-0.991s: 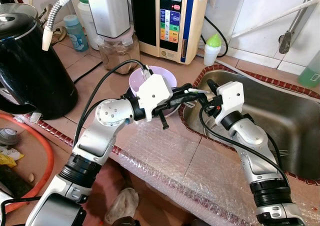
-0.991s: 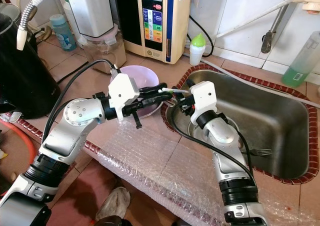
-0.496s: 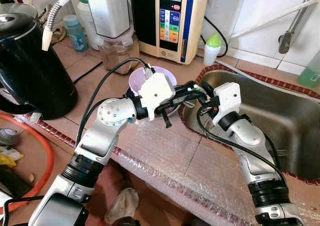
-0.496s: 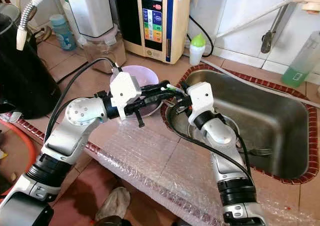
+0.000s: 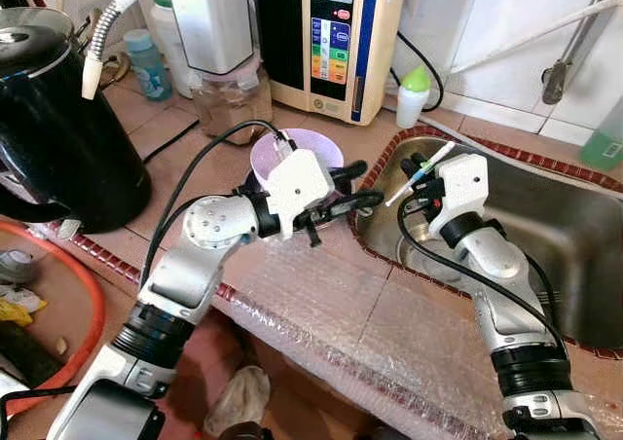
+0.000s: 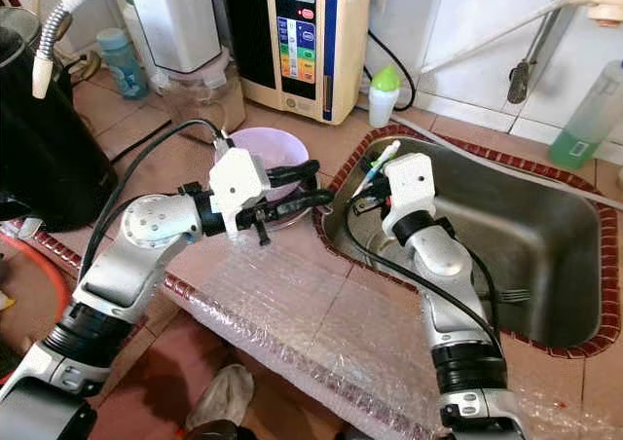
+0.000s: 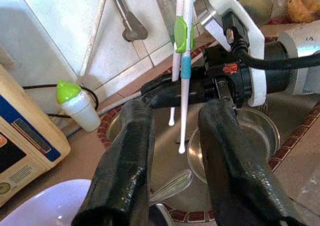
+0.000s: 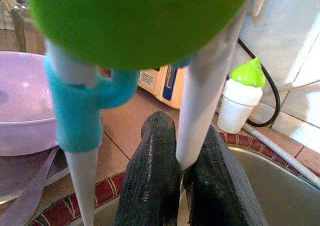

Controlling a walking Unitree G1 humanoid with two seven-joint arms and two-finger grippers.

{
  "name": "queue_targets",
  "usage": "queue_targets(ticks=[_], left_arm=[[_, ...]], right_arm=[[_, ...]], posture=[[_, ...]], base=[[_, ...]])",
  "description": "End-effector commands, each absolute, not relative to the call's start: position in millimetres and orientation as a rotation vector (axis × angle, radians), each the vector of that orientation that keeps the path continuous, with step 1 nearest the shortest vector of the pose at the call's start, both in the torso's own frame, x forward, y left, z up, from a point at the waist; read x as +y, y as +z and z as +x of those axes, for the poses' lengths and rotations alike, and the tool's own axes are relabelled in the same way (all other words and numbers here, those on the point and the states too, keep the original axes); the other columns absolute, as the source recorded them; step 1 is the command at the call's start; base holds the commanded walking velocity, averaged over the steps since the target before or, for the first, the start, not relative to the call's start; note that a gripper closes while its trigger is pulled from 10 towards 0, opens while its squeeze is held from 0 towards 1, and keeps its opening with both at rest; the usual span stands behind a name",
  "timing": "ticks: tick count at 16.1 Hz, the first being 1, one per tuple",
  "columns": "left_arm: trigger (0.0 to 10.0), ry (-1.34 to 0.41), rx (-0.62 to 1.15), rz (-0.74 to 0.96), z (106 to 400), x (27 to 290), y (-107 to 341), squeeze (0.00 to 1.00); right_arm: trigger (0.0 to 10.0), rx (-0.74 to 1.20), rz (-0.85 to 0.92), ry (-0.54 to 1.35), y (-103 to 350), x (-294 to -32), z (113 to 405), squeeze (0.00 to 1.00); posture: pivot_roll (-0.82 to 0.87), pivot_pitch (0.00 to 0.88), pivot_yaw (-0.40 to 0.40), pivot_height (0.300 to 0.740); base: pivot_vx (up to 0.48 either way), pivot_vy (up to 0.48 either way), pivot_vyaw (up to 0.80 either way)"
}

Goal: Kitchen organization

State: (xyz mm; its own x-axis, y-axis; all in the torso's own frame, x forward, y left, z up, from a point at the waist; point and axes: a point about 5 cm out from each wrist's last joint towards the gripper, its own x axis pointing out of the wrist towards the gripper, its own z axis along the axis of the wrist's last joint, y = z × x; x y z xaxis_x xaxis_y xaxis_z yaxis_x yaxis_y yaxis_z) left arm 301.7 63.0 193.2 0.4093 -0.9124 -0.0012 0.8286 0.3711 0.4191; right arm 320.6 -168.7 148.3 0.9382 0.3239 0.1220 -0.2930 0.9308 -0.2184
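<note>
A pair of white training chopsticks (image 5: 421,171) with a green and blue joint (image 7: 183,33) hangs tilted over the left end of the steel sink (image 5: 555,216). My right gripper (image 5: 417,189) is shut on one white stick (image 8: 204,101) of the pair. My left gripper (image 5: 352,188) stands open just left of it, at the sink's rim and beside the purple bowl (image 5: 280,150). Its two fingers (image 7: 122,171) are spread with nothing between them. A metal bowl (image 7: 255,136) lies in the sink below the chopsticks.
A black kettle (image 5: 58,138) stands at the left. A blender jar (image 5: 229,94), a water unit (image 5: 331,41) and a small green-capped bottle (image 5: 414,94) line the back. Bubble wrap (image 5: 331,304) covers the counter's front edge. A fork (image 6: 506,294) lies in the sink.
The left gripper has let go of the chopsticks and stayed beside the bowl. The right gripper has taken them over the sink and tilted them upward.
</note>
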Motion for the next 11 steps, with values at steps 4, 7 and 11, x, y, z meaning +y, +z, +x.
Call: queue_targets(ticks=[4, 7, 11], left_arm=[[10.0, -1.125, -0.231, 0.389, 299, 68, 190, 1.0], [10.0, -1.136, -0.199, 0.377, 291, 72, 180, 1.0], [10.0, -1.152, -0.144, 0.371, 277, 75, 163, 1.0]], right_arm=[[0.0, -0.106, -0.259, 0.247, 142, -179, 326, 0.0], [0.0, 0.061, -0.257, 0.13, 117, -198, 332, 0.0], [10.0, 0.259, -0.129, 0.008, 87, -215, 336, 1.0]], posture=[[-0.11, 0.005, 0.047, 0.74], [-0.11, 0.006, 0.046, 0.74], [-0.08, 0.017, 0.047, 0.74]], base=[[0.0, 0.0, 0.0], [0.0, 0.0, 0.0], [0.0, 0.0, 0.0]])
